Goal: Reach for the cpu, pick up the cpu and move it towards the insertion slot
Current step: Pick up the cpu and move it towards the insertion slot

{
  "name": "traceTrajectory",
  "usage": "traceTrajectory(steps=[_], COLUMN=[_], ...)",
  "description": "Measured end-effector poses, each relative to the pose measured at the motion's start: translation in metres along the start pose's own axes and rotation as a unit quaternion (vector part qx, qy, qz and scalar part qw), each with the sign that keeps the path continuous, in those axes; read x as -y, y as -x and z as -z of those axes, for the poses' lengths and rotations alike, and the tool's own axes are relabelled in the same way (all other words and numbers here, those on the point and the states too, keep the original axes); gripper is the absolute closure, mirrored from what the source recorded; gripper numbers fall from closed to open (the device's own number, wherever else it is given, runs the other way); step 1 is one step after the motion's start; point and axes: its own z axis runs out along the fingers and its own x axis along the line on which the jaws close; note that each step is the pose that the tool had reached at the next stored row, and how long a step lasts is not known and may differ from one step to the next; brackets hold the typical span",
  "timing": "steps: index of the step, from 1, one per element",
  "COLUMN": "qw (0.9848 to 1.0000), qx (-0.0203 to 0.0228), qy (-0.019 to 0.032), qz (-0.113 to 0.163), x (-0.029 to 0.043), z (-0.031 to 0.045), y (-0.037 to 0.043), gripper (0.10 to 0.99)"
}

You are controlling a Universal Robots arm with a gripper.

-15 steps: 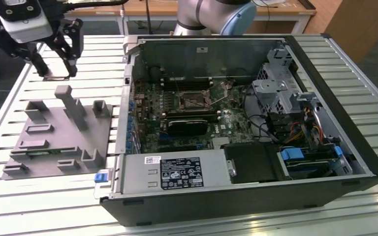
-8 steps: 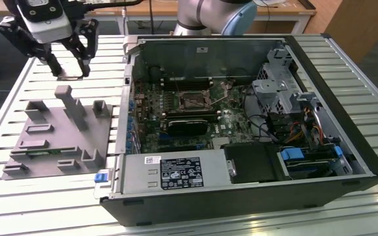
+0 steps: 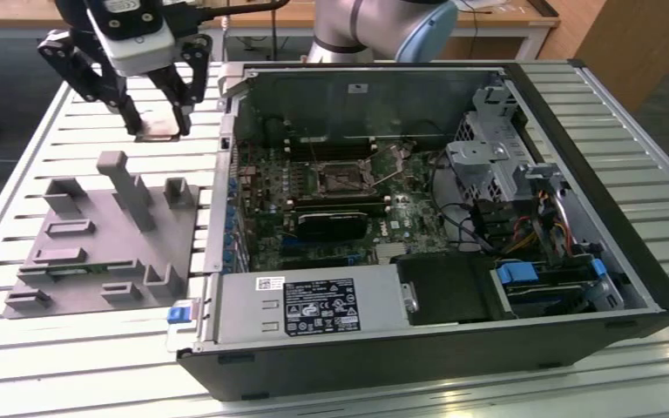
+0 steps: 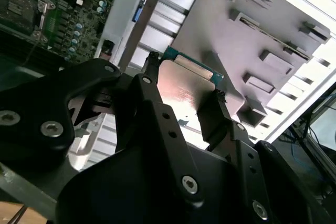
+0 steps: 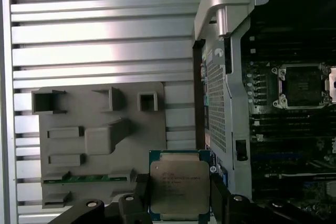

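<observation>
Cpu (image 5: pixel 179 184) seems clamped between jaws of the pincer (image 5: pixel 179 183).

Silvery green-rimmed cpu (image 5: pixel 179 188), grey fixture block (image 5: pixel 100 137)

Cameras round the computer case (image 3: pixel 619 213)
From well back, the exterior view slants down on the whole case. Both wrist views sit close over the fixture block (image 3: pixel 91 218) beside it, the first facing straight down, the second tilted; all three share block and insertion slot (image 3: pixel 343 177).
</observation>
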Motion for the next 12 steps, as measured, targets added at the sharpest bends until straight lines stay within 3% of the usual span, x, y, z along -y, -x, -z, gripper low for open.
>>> traceTrajectory(steps=[12], qw=[1.0], qx=[0.0], qy=[0.0], qz=[-0.001], x=[-0.0029], z=[-0.0017], y=[0.0439], gripper=[0.541])
